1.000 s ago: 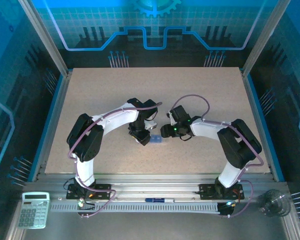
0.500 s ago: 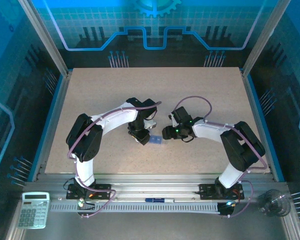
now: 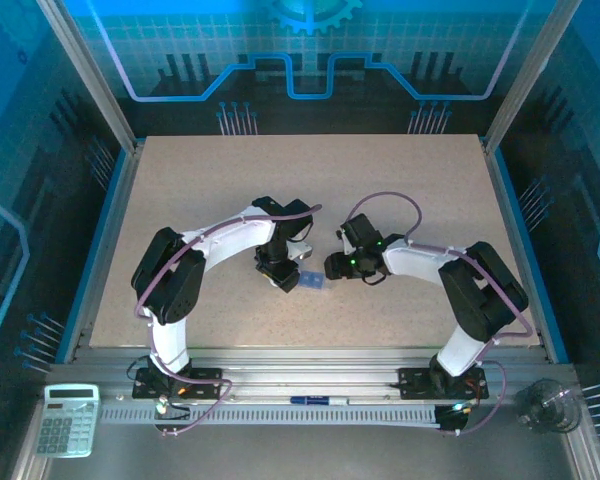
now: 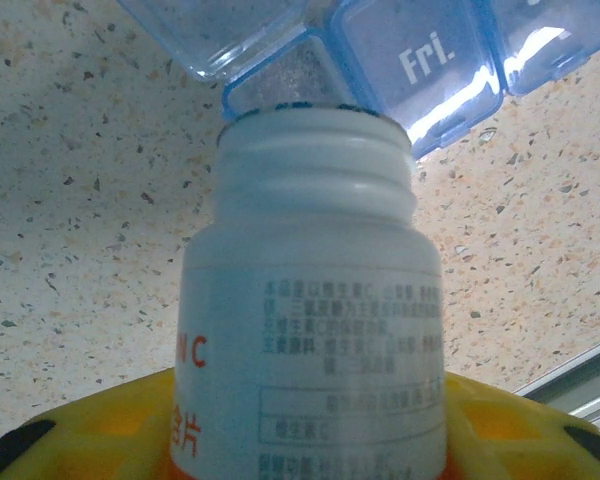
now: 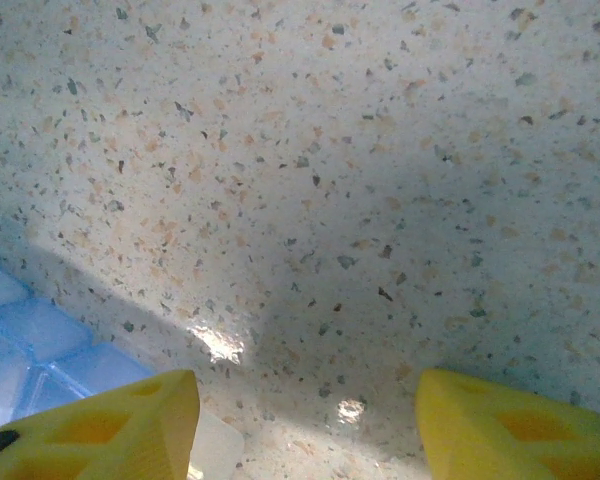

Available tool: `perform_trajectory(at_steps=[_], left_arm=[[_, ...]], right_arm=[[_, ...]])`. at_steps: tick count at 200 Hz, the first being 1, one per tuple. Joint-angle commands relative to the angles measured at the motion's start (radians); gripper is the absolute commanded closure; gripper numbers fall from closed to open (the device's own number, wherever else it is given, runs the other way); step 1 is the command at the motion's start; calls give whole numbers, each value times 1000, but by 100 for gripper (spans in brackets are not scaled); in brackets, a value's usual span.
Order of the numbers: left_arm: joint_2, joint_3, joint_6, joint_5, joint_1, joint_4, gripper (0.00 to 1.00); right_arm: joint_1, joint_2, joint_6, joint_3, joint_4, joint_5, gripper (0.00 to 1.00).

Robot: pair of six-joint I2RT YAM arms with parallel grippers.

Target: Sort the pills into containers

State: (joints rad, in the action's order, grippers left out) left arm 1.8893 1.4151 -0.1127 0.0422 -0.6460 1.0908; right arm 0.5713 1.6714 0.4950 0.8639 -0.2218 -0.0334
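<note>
The pill box (image 3: pixel 311 281) lies flat near the middle of the table (image 3: pixel 180 200), a little toward 6 o'clock. On my left wrist camera its "Fri." lid is closed, and the compartment at 9 o'clock of it stands open. The bottle (image 4: pixel 315 300), white and uncapped, has its mouth right at that open compartment; I cannot tell whether they touch. My left fingers (image 4: pixel 90 430) pinch the bottle, at 9 o'clock of the box from above. My right fingers (image 5: pixel 110 420) are spread with bare table between them, at 2 o'clock of the box.
</note>
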Motion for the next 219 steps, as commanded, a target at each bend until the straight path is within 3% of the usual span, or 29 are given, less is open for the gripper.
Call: perform_trajectory(at_steps=[1,83,148,219], left_arm=[[-32,-11,-14,28,5,7,100],[-31,-13,-15,24,6,10,100],[-25,1,-10,21,6,20,100],[3,32,-7,13,3,32,100]], right_arm=[[32,-11,-11,-45,-48,7,39],[71,-86,21,-82,-60,0,39],[73,-203,38,-94,-83,32,33],[115,-181,31,-118,-47,16,30]])
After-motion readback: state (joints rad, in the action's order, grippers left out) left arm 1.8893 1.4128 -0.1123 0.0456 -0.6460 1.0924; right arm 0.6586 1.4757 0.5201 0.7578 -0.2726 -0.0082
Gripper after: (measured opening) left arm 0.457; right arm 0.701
